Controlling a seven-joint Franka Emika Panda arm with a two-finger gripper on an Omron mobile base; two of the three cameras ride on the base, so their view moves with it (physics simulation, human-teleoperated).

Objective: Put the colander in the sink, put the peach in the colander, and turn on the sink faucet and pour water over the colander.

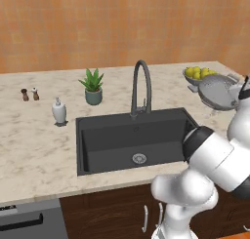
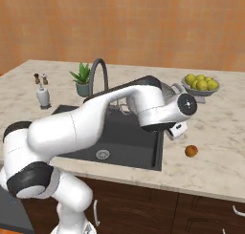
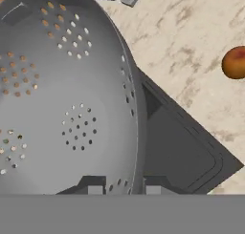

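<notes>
- From the left base camera, the colander [image 1: 218, 90] hangs tilted above the counter right of the sink [image 1: 134, 141]; the faucet [image 1: 141, 87] looks off.
- Right base view: the peach [image 2: 191, 151] lies on the counter, not yet loaded.
- Hand view: the gripper [image 3: 124, 189] is clamped on the colander's rim, over the sink corner.

The grey colander [image 3: 67, 113] hangs tilted over the sink [image 1: 107, 145] corner; the peach [image 2: 191, 151] lies on the counter.

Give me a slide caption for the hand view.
Gripper clamps the colander rim above the sink corner; peach waits on counter.
</notes>
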